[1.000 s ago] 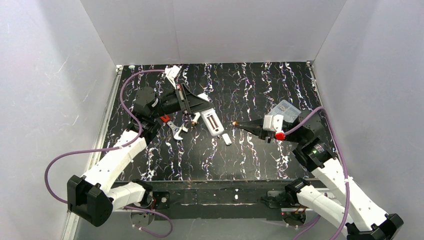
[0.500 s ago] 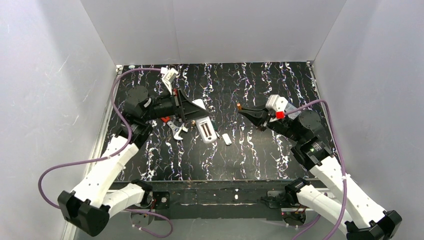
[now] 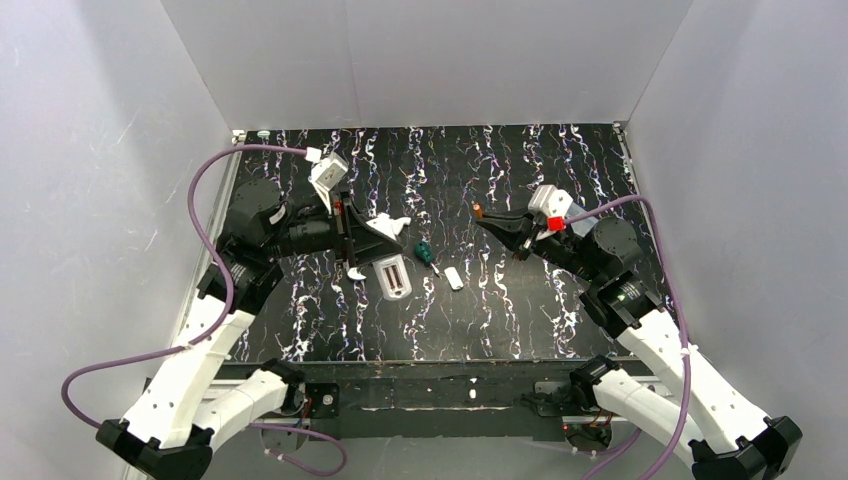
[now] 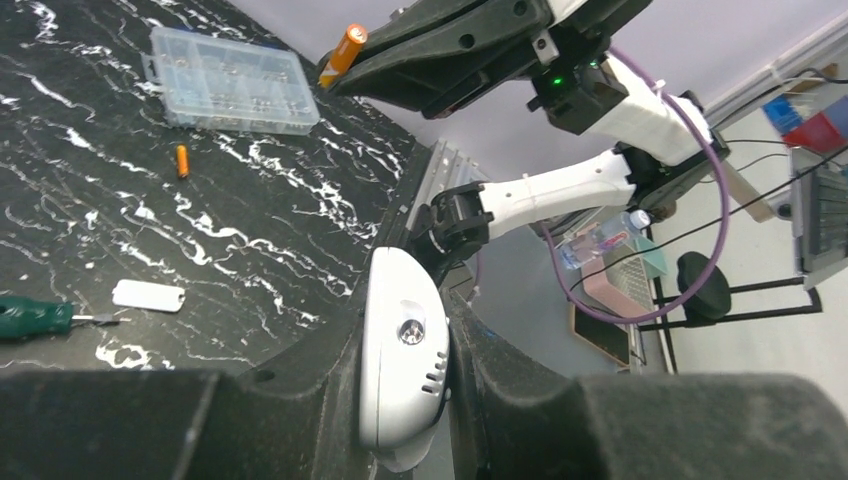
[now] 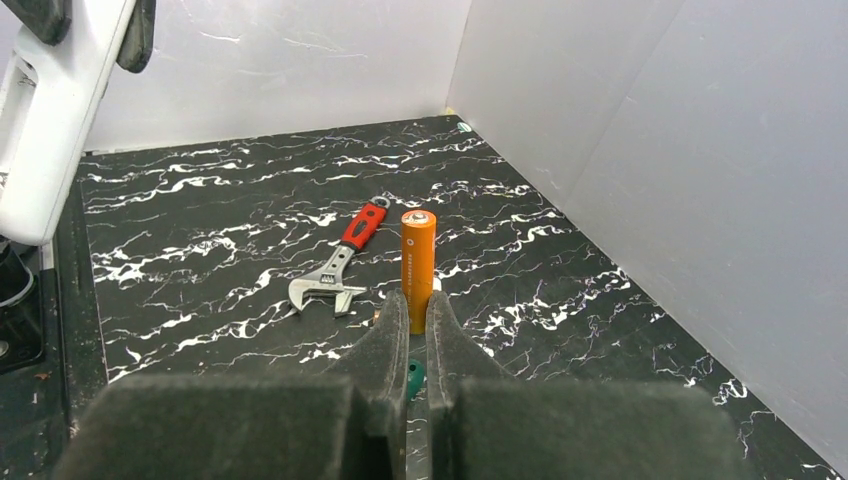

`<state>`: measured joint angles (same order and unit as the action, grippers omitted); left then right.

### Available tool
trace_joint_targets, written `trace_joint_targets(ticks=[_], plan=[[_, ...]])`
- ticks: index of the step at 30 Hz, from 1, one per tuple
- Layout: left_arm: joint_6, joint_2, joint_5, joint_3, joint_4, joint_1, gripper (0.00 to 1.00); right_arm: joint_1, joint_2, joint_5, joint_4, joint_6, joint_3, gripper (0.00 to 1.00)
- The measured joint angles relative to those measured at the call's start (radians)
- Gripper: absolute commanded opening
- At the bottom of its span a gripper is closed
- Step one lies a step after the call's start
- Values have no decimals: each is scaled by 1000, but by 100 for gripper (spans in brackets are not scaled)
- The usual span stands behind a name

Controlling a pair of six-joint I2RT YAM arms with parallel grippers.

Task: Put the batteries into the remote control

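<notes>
The left gripper [image 4: 405,296] now grips the remote [image 4: 402,370], lifted off the desk [image 3: 520,310]. The right gripper [image 5: 409,312] pinches a battery [image 5: 418,262], ready to load

Your right gripper [image 5: 413,302] sits at the bottom centre, its two dark fingers [image 5: 392,330] pinched on the lower end of an orange battery [image 5: 418,250]. The battery stands upright, silver cap at the top, most of its length clear above the fingertips. Beyond it on the black marbled table [image 5: 200,210] lies a wrench [image 5: 338,268] with a red handle, its head toward you, apart from the battery. A small green bit [image 5: 411,374] shows low in the gap between the fingers — you cannot tell what it is. At the top left a white piece [image 5: 45,120] leans into frame, dark parts over its top end. Pale walls [image 5: 620,150] close the table in behind and to the right.
</notes>
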<state>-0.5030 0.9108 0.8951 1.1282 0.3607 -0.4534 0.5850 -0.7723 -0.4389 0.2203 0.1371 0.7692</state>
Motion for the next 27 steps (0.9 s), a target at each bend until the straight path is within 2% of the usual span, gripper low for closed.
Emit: trace_joint_targets(ticks=[7, 11, 17, 20, 27], plan=[[76, -12, -61, 8, -113, 0, 0, 0, 1, 48, -6, -9, -1, 1], [45, -15, -137, -7, -97, 0, 0, 0, -29, 105, -123, -17, 60, 1], [-144, -8, -297, -138, 62, 0, 0, 16, -134, 252, -368, -145, 295, 1], [-238, 24, -370, -179, 128, 0, 0, 35, -159, 287, -429, -188, 345, 1], [-404, 69, -501, -206, 217, 0, 0, 219, -273, 330, -548, -251, 440, 1]])
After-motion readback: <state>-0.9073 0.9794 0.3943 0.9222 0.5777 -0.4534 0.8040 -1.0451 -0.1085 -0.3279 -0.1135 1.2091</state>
